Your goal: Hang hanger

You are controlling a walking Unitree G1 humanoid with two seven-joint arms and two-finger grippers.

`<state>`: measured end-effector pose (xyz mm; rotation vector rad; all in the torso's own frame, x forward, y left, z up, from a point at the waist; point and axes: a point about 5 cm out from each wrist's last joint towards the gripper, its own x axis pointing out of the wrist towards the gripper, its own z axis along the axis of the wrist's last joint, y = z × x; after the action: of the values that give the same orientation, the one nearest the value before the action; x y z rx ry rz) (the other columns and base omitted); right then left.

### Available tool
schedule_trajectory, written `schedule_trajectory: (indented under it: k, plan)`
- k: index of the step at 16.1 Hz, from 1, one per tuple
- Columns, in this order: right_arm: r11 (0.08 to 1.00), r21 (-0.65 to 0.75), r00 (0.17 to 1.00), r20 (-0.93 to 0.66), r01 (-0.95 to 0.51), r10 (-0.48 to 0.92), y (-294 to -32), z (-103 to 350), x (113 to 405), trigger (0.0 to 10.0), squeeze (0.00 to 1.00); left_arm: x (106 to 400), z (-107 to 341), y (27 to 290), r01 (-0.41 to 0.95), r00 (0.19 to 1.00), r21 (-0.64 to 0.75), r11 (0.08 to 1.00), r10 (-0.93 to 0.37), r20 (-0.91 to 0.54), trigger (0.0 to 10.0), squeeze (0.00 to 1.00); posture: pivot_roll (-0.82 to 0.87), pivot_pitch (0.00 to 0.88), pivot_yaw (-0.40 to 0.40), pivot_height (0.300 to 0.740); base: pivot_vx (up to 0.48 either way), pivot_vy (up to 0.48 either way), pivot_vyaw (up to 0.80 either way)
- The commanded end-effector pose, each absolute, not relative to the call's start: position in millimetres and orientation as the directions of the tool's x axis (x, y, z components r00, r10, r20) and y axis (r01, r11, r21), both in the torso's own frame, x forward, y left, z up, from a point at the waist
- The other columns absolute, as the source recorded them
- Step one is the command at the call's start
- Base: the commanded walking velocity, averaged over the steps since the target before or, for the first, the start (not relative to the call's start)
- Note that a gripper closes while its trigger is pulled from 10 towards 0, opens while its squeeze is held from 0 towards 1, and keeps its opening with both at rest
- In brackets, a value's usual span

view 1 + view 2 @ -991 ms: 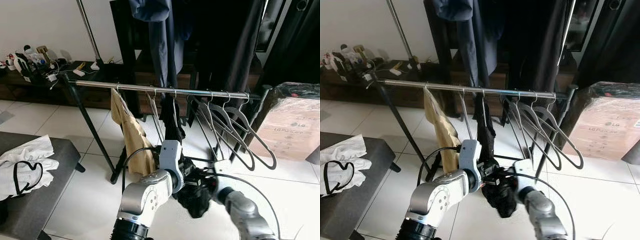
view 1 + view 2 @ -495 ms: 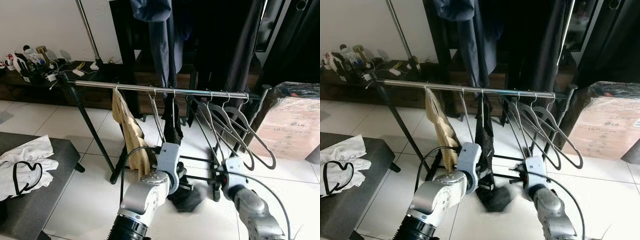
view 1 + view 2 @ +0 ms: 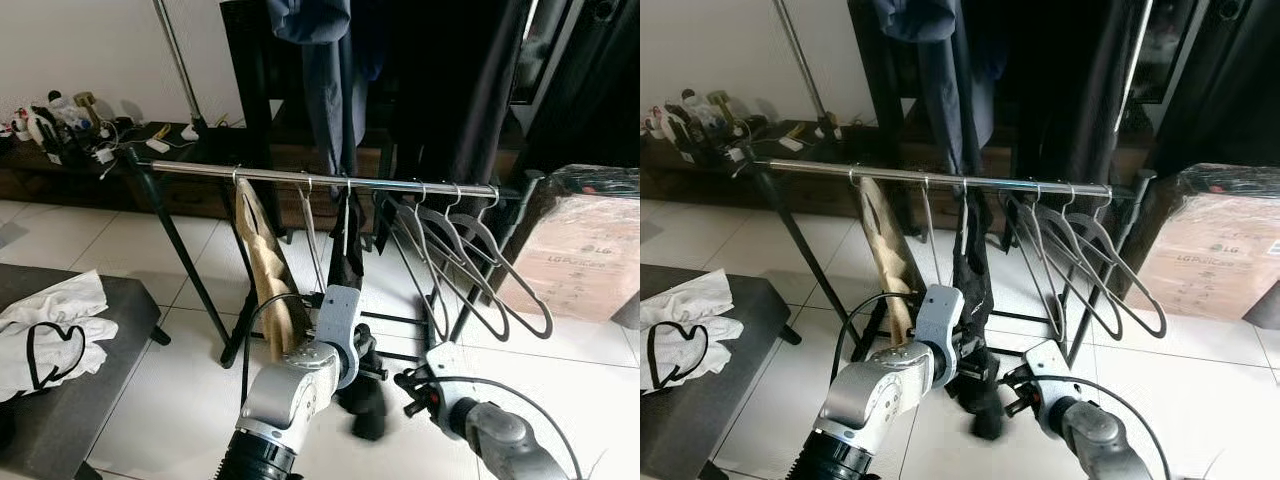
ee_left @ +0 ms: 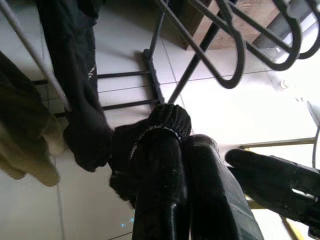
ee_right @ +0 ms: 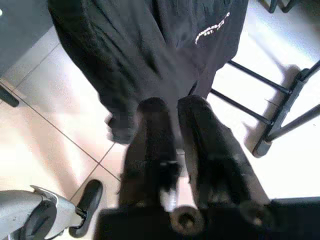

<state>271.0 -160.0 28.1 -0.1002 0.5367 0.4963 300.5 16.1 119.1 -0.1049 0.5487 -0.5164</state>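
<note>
Since a second ago your right gripper [image 3: 412, 392] has let go and dropped back, fingers close together. Your left gripper [image 4: 172, 150] still pinches the black garment [image 3: 352, 300], whose hanger [image 3: 347, 205] hangs on the rail [image 3: 200, 171].

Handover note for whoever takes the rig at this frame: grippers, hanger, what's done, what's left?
Left gripper: low by the black garment, fingers together against its hem.
Right gripper: low beside the garment, fingers nearly together, nothing seen between them.
The garment's hanger hook sits on the rail, between the tan garment and the empty hangers.
Done: hanger hung.
Left: pull both arms clear.
</note>
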Motion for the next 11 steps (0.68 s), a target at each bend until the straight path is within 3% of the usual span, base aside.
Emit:
schedule_trajectory:
  k: [1,3,11]
  plan:
    - [0.842,0.109,0.726,-0.457,-0.528,0.515,-150.9,38.9,268.8,10.0,1.00,300.1,121.6,13.1,0.444,0.720,-0.271,0.854,-0.520,-0.459,10.0,0.00,-0.05,0.085,0.037,0.740,0.000,0.000,0.00]
    - [0.798,0.138,0.686,-0.439,-0.587,0.580,-144.5,44.3,265.2,10.0,1.00,300.9,124.0,12.1,0.443,0.716,-0.297,0.846,-0.533,-0.450,10.0,0.00,-0.06,0.086,0.039,0.740,0.000,0.000,0.00]
    - [0.817,0.055,0.735,-0.408,-0.573,0.542,-150.4,44.1,272.7,10.0,1.00,300.5,128.0,8.8,0.447,0.713,-0.325,0.834,-0.551,-0.434,10.0,0.00,-0.05,0.088,0.038,0.740,0.000,0.000,0.00]
